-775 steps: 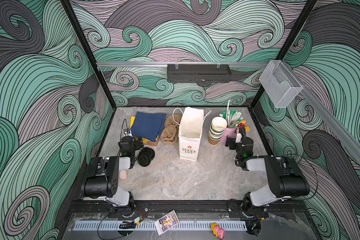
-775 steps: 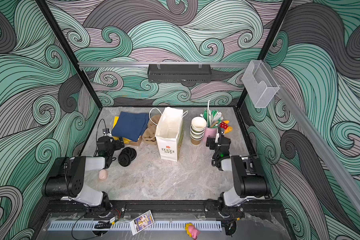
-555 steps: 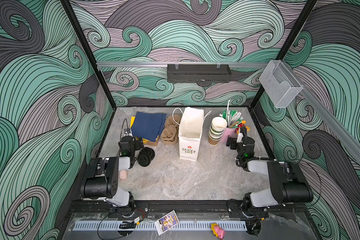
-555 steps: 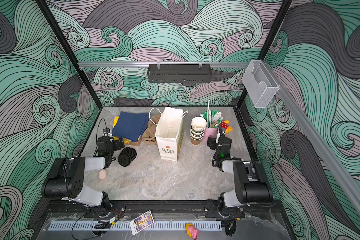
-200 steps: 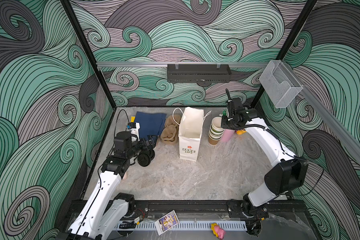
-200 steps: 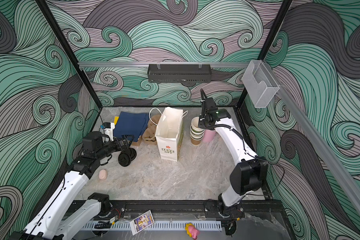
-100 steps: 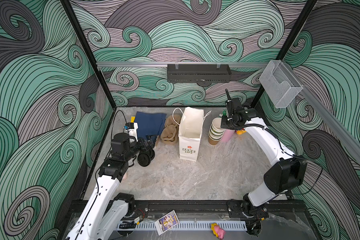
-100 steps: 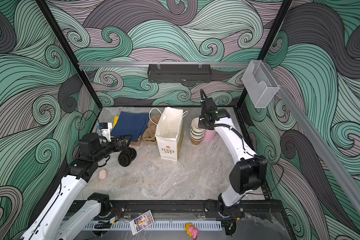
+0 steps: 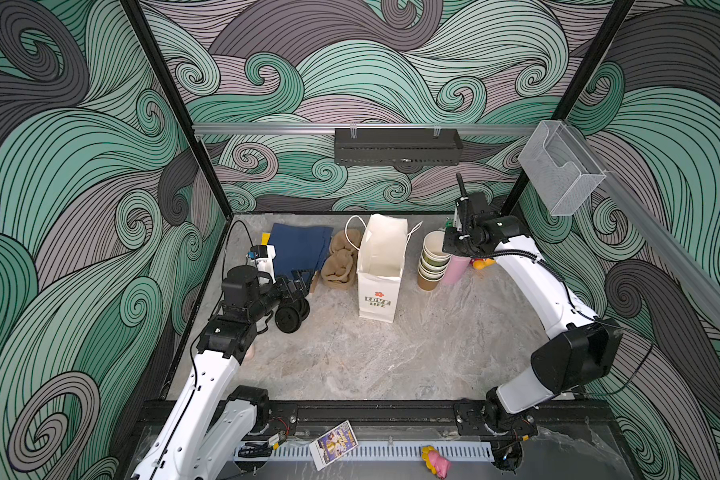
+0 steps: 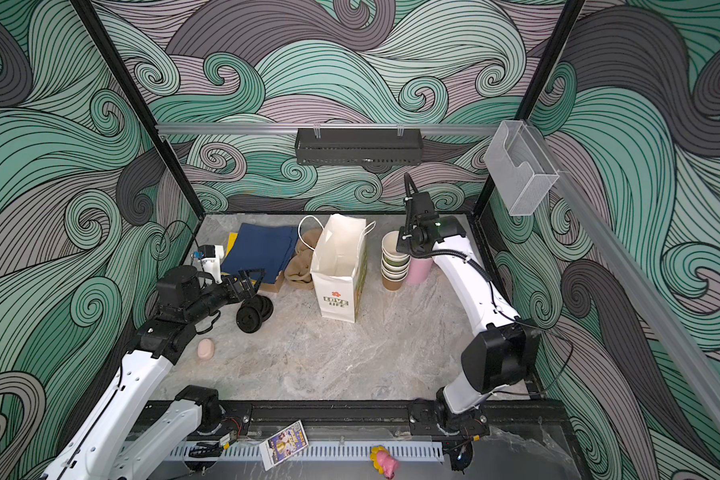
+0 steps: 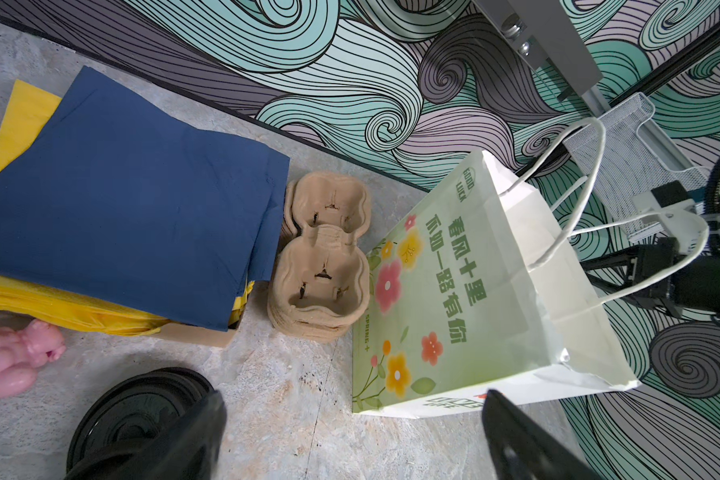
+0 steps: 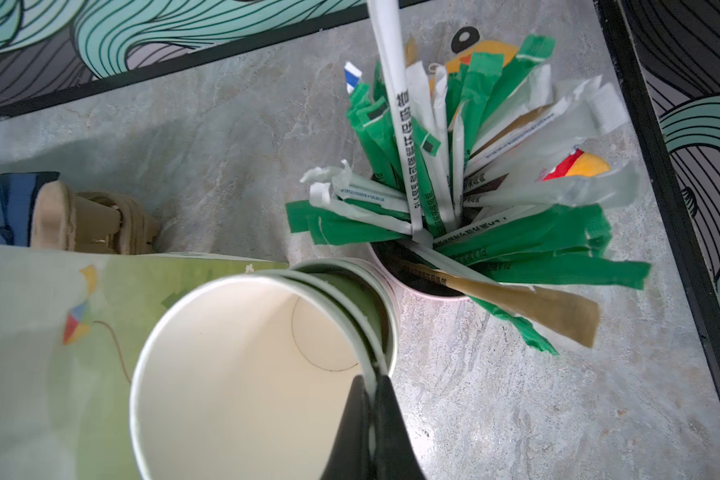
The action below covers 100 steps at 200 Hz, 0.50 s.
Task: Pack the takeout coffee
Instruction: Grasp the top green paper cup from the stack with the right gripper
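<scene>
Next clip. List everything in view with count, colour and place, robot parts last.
paper bag: one, white, standing open, centre
paper cups: one nested stack, green outside, cream inside, right of the bag
lids: several, black, table's left side
pink cup: one, holding wrapped straws, beside the cups
cup carriers: one stack, brown, left of the bag
napkins: blue pile over yellow, back left
toy: one, pink, left side, in front of the lids
wire basket: one, black, back wall
clear holder: one, right wall
left gripper: jaws open, above the lids
right gripper: jaws shut on the top cup at its rim
</scene>
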Each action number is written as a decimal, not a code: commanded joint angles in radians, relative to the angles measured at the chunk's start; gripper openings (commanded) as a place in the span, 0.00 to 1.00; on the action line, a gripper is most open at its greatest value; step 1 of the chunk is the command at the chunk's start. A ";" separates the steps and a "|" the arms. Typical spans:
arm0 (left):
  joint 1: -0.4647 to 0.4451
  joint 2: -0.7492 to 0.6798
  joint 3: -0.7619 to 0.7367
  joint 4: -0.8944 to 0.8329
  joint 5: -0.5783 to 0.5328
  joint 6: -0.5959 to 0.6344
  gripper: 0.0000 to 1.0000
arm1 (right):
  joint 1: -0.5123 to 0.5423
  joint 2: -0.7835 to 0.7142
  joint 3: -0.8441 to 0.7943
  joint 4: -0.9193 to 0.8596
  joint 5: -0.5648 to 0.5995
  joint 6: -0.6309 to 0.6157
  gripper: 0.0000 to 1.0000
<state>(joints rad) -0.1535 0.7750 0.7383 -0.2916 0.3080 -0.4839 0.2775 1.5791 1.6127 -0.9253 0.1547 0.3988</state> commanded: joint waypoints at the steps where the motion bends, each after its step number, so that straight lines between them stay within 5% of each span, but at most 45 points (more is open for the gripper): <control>1: -0.007 -0.004 0.044 0.009 0.014 -0.012 0.98 | 0.001 -0.037 0.021 -0.008 -0.011 0.028 0.00; 100: -0.018 0.001 0.091 0.011 0.037 -0.022 0.98 | -0.013 0.024 0.013 -0.008 0.011 0.015 0.14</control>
<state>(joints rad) -0.1600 0.7750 0.7856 -0.2905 0.3267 -0.5022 0.2703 1.5726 1.6135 -0.9257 0.1539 0.4084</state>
